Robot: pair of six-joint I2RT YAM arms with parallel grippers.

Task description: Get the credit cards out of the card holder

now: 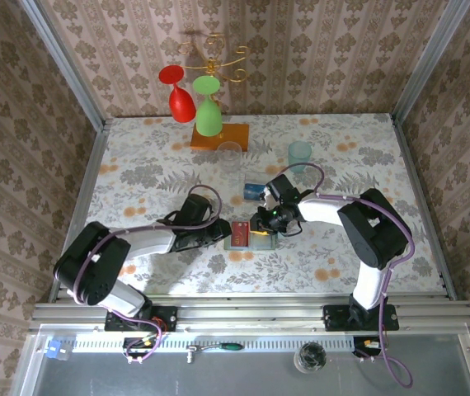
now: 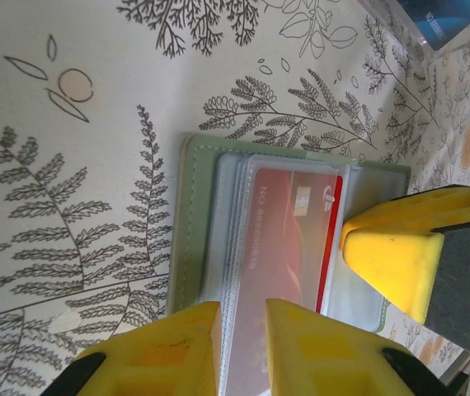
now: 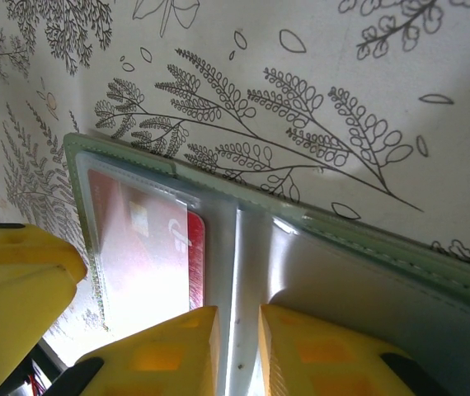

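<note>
The pale grey-green card holder (image 1: 256,240) lies open on the flowered table, its stitched edge plain in the left wrist view (image 2: 187,231) and the right wrist view (image 3: 367,235). A red credit card (image 1: 241,233) sits in a clear sleeve on the left panel (image 2: 289,239), with a bare red strip showing past the sleeve's mouth (image 3: 194,247). My left gripper (image 1: 225,237) (image 2: 243,326) hovers low over the sleeves, jaws a narrow gap apart. My right gripper (image 1: 261,224) (image 3: 239,330) stands the same way over the holder's fold. A blue card (image 1: 256,191) lies apart on the table behind.
A clear glass (image 1: 232,157) and a pale teal cup (image 1: 300,153) stand behind the holder. Further back, a wooden-based rack (image 1: 220,136) carries a red and a green wine glass. Patterned walls close the table on three sides.
</note>
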